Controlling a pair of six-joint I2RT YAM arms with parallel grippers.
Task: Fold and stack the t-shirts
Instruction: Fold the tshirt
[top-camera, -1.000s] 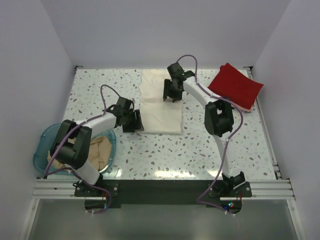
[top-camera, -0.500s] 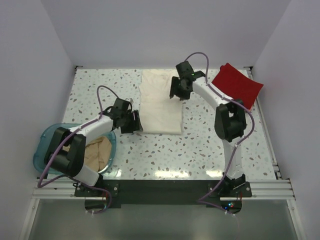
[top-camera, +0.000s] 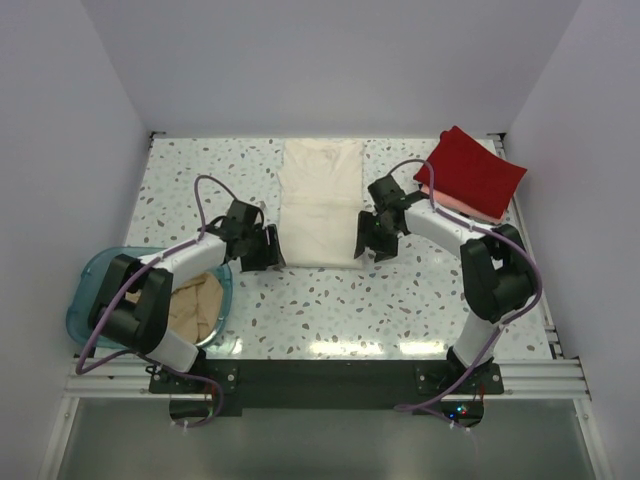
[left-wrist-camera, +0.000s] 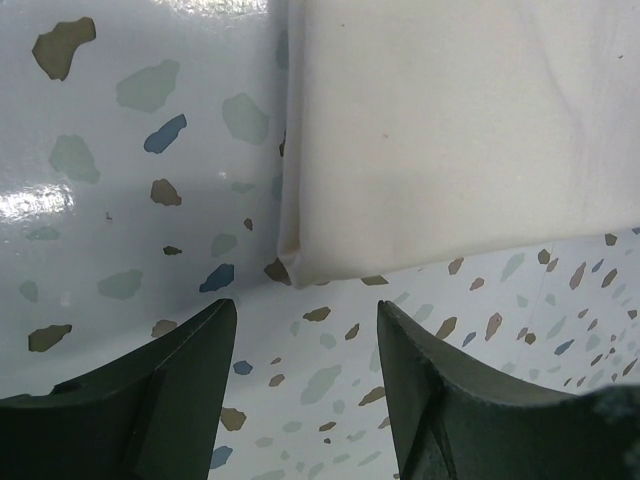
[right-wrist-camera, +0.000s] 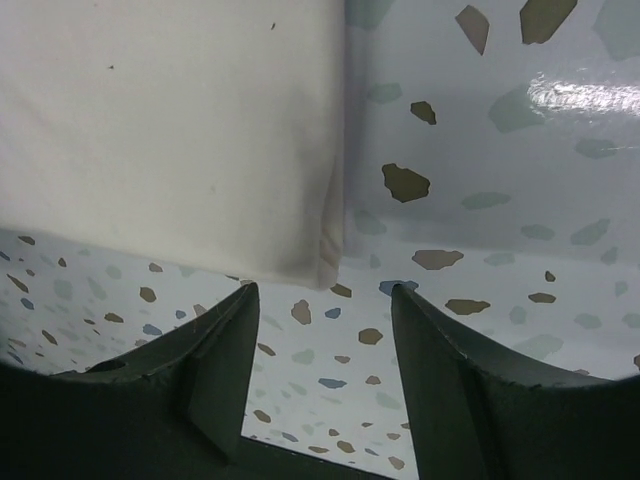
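The cream-white t-shirt (top-camera: 322, 200) lies flat as a long folded strip in the middle of the table. My left gripper (top-camera: 272, 250) is open and empty just off its near left corner (left-wrist-camera: 290, 270). My right gripper (top-camera: 364, 240) is open and empty just off its near right corner (right-wrist-camera: 325, 270). The red t-shirt (top-camera: 470, 172) lies folded at the far right on a salmon pink one (top-camera: 455, 203), of which only an edge shows. The tan-beige t-shirt (top-camera: 196, 305) lies crumpled in the blue tub (top-camera: 88, 285).
The translucent blue tub stands at the near left by the left arm's base. White walls close in the table at the back and both sides. Speckled tabletop (top-camera: 330, 310) shows in front of the cream shirt.
My right gripper has swung from over the far part of the cream shirt down to its near right corner. My left gripper has hardly moved. The shirt's far half now lies uncovered.
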